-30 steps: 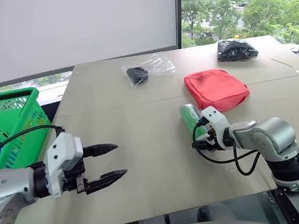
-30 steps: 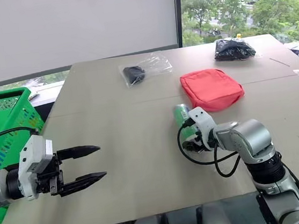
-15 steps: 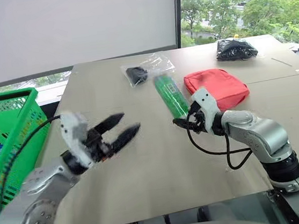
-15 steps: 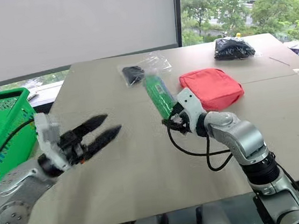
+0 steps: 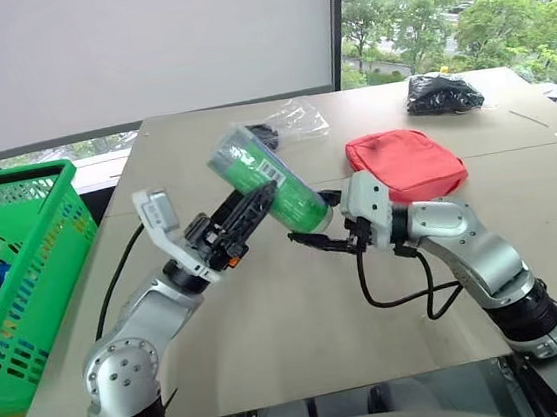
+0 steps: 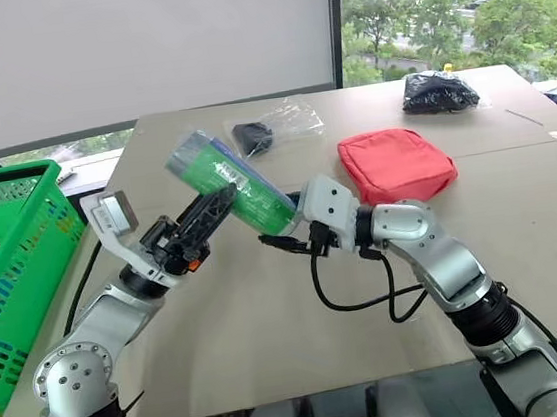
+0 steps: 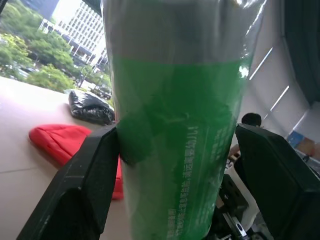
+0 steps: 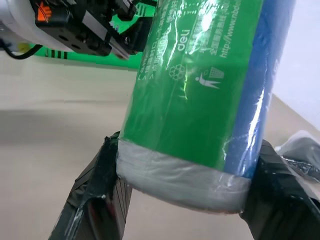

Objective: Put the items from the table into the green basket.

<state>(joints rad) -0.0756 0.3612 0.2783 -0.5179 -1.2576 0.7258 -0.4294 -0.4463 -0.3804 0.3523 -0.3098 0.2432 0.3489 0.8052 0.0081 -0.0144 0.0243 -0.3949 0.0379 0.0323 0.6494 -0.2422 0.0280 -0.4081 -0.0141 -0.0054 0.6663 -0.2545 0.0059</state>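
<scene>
Left eye view: the green-and-white cylindrical bottle [image 5: 268, 183] is held above the counter [image 5: 270, 310], clear of its surface, between the two arms near the middle of the scene. Its long axis is tilted; the lower end points toward the right pincer [image 5: 314, 238] and the upper end rises toward the robot's left and away, toward the clear bag with black object [image 5: 274, 126].

The right pincer is clamped on the bottle's lower, grey-banded end, one finger on each side. The left pincer [image 5: 240, 219] stands wide, its two black fingers straddling the bottle's middle; whether they press on it cannot be determined.

Beyond the right arm, the red fabric pouch [image 5: 405, 164] lies flat on the counter. Further back, the clear bag with black object sits behind the bottle's upper end. The black crinkly bag [image 5: 442, 92] lies at the far right. The green basket [image 5: 24, 273] stands off the counter's left edge, well apart from the bottle.
</scene>
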